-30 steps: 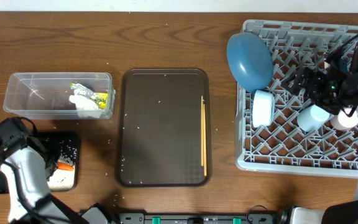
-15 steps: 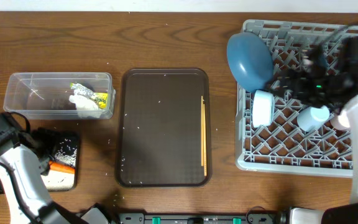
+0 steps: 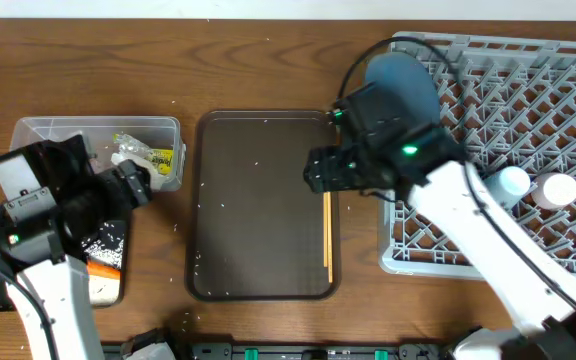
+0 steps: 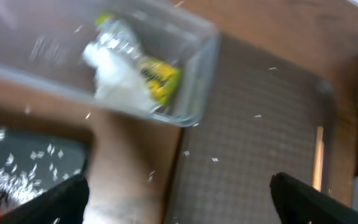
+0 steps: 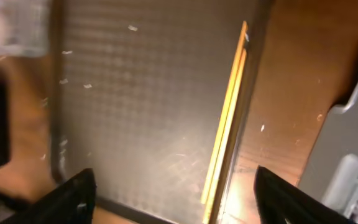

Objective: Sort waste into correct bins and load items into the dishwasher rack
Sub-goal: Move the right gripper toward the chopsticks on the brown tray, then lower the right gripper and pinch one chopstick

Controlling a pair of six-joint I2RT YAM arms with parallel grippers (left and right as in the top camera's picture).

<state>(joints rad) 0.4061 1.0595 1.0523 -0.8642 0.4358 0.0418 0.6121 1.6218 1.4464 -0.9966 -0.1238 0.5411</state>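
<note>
The thin wooden chopsticks (image 3: pixel 327 228) (image 5: pixel 226 124) lie along the right edge of the brown serving tray (image 3: pixel 258 200). My right gripper (image 3: pixel 320 170) (image 5: pixel 182 199) hovers open above them, holding nothing. The clear tub (image 3: pixel 58 150) (image 4: pixel 55 68) holds the white tissue (image 4: pixel 114 78) and the yellow-green wrapper (image 4: pixel 160 78). Beside the tub, my left gripper (image 3: pixel 133 185) (image 4: pixel 179 202) is open and empty. The black tray (image 3: pixel 108 235) carries rice grains and the carrot (image 3: pixel 103 268). In the grey rack (image 3: pixel 528 110) stand the blue plate (image 3: pixel 413 75), a light blue cup (image 3: pixel 513 182) and a pink cup (image 3: pixel 558 188). My right arm hides the white bowl.
Loose rice grains are scattered on the brown serving tray (image 4: pixel 253 137) and on the wood around it. My right arm stretches from the lower right across the rack's front left corner. The rack's edge (image 5: pixel 347 162) shows close to the right of the chopsticks.
My right arm swung left from the rack to above the chopsticks, its jaws narrowing a little. My left gripper opened, left the black tray and moved up towards the clear tub.
</note>
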